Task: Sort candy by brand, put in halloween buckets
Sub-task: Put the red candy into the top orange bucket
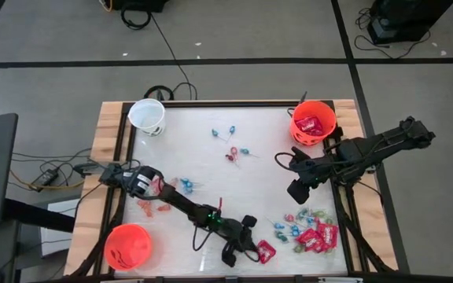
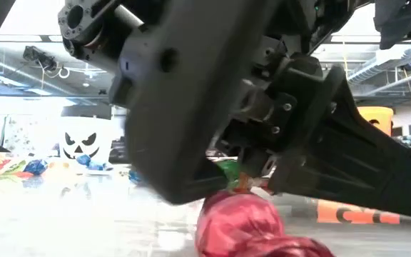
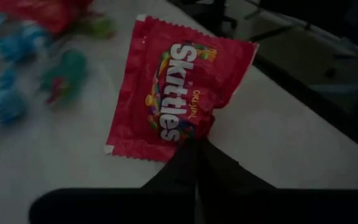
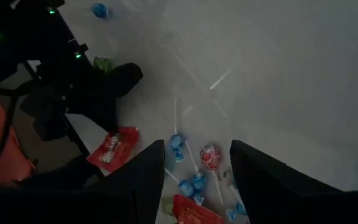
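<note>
Where glossy crinkled foil bunches, left gripper (image 3: 194, 146) pinching flat red Skittles packet (image 3: 166, 87)

The red packet (image 3: 176, 93) pinched at its edge between the left gripper's (image 3: 194, 146) closed jaws reads "Skittles" in white letters, with a smaller "ORIGINAL" beside it. No other text is legible.
</note>
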You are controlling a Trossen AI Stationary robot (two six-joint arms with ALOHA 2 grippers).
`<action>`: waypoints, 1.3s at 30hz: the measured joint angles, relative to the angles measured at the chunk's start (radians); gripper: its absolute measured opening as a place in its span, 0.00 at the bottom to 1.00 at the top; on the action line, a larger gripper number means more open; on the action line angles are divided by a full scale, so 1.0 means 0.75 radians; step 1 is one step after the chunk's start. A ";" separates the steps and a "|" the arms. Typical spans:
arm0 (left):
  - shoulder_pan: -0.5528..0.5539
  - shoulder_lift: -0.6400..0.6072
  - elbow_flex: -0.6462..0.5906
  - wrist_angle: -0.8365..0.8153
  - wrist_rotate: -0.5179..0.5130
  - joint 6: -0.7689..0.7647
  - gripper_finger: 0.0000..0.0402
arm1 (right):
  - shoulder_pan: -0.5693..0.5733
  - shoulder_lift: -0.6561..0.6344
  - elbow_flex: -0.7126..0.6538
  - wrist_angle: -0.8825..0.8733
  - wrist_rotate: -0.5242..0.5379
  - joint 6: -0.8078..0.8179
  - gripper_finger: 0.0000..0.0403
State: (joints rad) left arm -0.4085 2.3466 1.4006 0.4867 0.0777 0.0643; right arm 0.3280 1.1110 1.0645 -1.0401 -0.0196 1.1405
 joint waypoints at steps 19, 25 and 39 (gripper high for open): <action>0.208 -0.557 -0.005 -0.441 -0.302 -0.079 0.00 | 0.034 -0.003 0.000 0.199 -0.020 0.013 0.48; 0.257 -0.745 -0.006 -0.641 -0.471 0.204 0.00 | 0.030 -0.032 0.000 0.361 0.098 0.019 0.48; 0.318 -0.893 -0.006 -0.703 -0.388 -0.133 0.00 | 0.022 -0.064 0.001 0.629 0.317 -0.558 0.48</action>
State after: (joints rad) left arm -0.1696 1.6771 1.3964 -0.0404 -0.2133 -0.0354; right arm 0.3447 1.0634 1.0649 -0.5681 0.2183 0.7221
